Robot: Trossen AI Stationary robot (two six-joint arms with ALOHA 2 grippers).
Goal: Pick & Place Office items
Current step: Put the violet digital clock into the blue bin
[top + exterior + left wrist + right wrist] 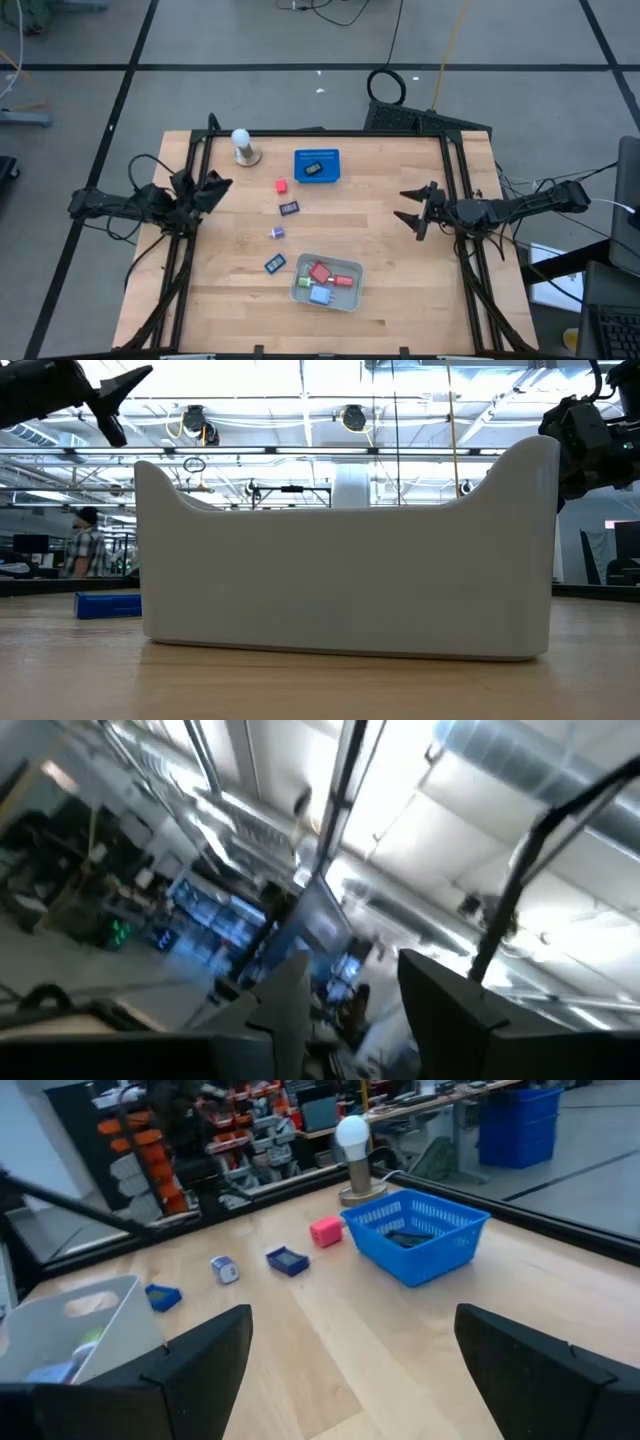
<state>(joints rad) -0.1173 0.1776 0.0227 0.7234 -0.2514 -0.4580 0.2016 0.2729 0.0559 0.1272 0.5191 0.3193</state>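
wooden table [400,290] under both arms, black frame rails along its edges. at the back, white ball on a round stand [241,146], just beside the far left rail. blue perforated basket [317,166] to its right, one dark piece lying inside. grey-white tray [326,283] near the front middle, holding red, green and blue pieces; fills nearly the whole low view and blocks most of the loose pieces from it. person in a checked shirt [85,544] far off in the room behind.

office items still loose in a line between basket and tray: red piece [282,185] nearest the basket, black piece [289,208] next, small purple piece [277,233] after it, blue piece [275,264] just beside the tray's left end. all tiny, blocky, apart from one another.

left gripper [212,186] raised at the left table edge, tilted up toward the ceiling, fingers slightly parted, empty. right gripper [413,204] at the right side, well apart from the pieces, spread wide, nothing between the fingers.
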